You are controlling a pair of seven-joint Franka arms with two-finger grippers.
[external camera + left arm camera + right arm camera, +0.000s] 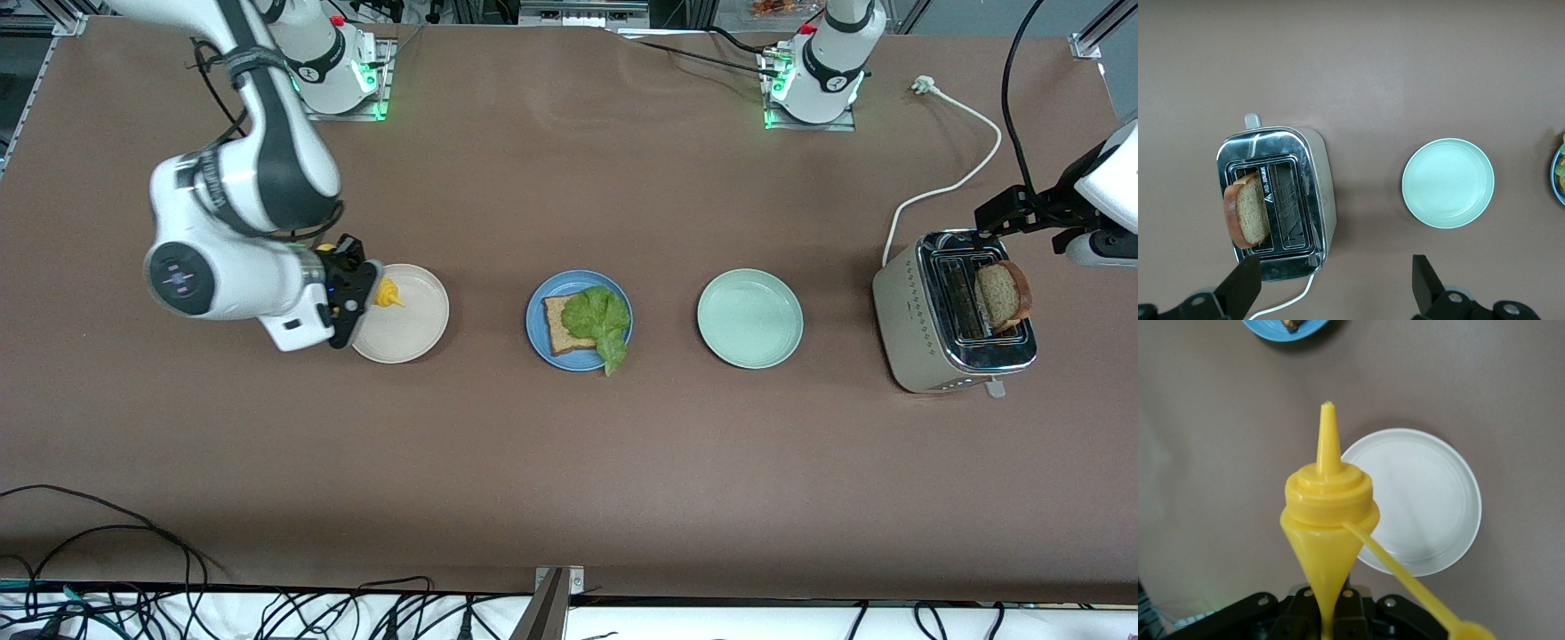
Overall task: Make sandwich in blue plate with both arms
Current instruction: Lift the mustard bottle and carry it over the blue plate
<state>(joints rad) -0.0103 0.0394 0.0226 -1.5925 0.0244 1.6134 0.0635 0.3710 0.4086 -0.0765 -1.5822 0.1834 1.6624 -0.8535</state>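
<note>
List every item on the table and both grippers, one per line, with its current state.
blue plate: holds one bread slice with lettuce leaf on top
second bread slice: standing up out of a toaster slot
toaster: plug lying loose on the table
mint-green plate: empty
cream-white plate: empty
left gripper: open, over the toaster
right gripper: shut on yellow squeeze bottle, over the cream-white plate

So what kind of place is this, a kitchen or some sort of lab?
Most likely a robotics lab staged as a kitchen: the brown table sits in a metal frame, loose cables trail along its edge, and a toaster stands alone on it.
</note>
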